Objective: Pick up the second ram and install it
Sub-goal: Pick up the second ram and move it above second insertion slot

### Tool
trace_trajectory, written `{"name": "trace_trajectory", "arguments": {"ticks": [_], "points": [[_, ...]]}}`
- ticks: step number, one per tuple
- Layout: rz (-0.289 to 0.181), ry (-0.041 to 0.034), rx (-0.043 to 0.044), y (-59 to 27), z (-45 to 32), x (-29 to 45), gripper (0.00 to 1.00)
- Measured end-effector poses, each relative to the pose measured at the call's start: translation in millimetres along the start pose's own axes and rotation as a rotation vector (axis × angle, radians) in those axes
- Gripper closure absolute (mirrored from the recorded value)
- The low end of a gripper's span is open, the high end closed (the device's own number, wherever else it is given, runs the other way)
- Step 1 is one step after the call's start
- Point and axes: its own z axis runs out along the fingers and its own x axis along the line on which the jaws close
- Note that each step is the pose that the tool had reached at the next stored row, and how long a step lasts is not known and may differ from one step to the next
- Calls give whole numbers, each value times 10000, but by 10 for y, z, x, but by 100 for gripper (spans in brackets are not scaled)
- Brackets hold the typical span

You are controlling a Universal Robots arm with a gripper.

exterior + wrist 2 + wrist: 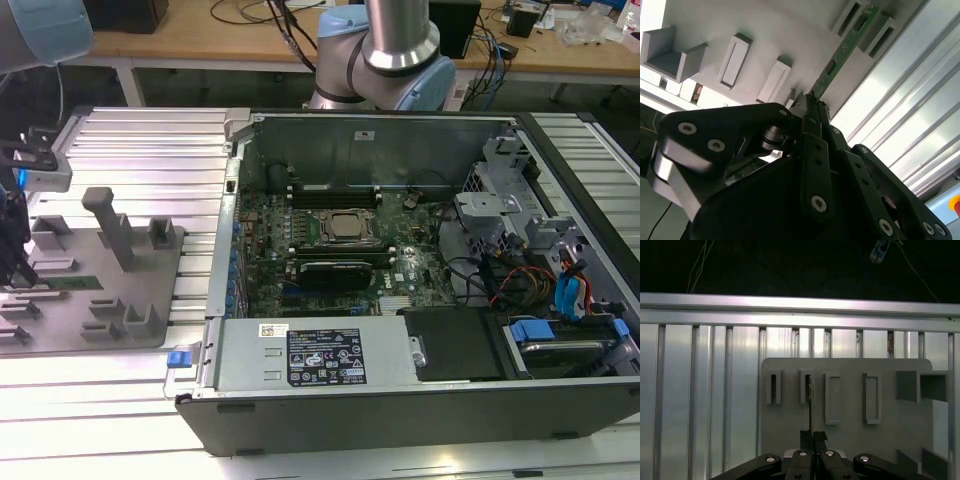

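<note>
End effector (811, 104) narrowed onto one end of the second ram (842, 47), apparently gripping it. The ram is held on edge above the grey holder plate (850, 440).

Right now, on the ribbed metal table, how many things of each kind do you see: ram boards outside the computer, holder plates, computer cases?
second ram: 1
grey holder plate: 1
open computer case: 1
Total: 3

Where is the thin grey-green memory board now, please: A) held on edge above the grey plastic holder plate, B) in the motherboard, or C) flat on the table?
A: the thin grey-green memory board is held above the grey plastic holder plate, the hand closed on its end.
</note>
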Motion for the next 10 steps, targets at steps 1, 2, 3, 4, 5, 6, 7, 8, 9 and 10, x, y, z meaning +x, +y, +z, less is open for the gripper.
{"name": "trace_trajectory", "arguments": {"ticks": [1,2,3,4,5,6,7,8,9,10], "points": [[0,0,0,1,-24,-1,91],[1,1,0,2,-44,-2,91],[0,0,1,4,-85,-3,91],[0,0,0,5,-105,-4,91],[0,0,0,6,-127,-4,91],[1,0,1,7,-165,-6,91],[1,0,0,9,-206,-7,91],[0,0,0,10,-231,-8,91],[1,0,0,11,-255,-9,91],[0,0,0,12,-284,-10,91]]}}
